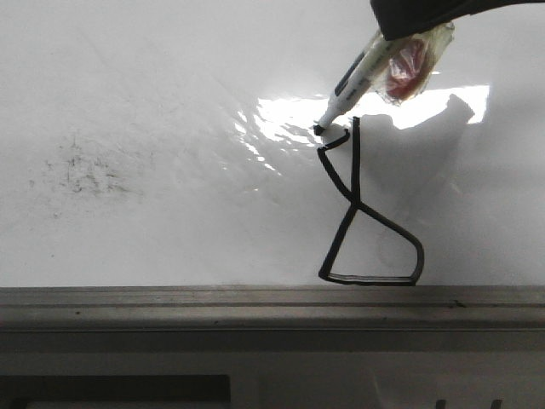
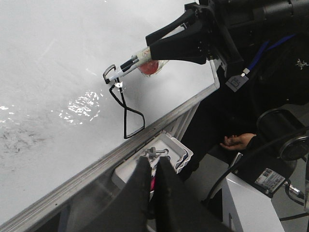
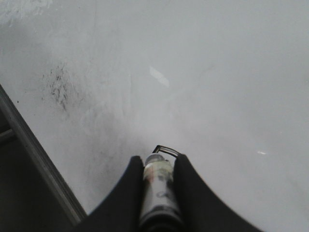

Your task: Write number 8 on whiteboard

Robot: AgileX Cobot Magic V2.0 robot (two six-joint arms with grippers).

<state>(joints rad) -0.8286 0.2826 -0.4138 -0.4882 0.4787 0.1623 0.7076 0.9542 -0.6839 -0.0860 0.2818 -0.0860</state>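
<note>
The 8 (image 1: 366, 217) sat low on the whiteboard (image 1: 153, 102), just above its ledge (image 1: 255, 307), long axis running up from the ledge. Its top loop looked unclosed: a small gap beside the upper stroke. My right hand (image 2: 145, 54) pinched the marker (image 1: 353, 81), tip at that gap. Left hand (image 2: 152, 186), pressed together, hung well apart by the ledge.

Both arms end in matte black plastic: the right gripper (image 3: 157, 193) shows two smooth, curved, tapering fingers (image 3: 128, 198), the left gripper (image 2: 150, 193) two narrow dark blades, and the right arm (image 2: 251, 19) is blocky black housing.
</note>
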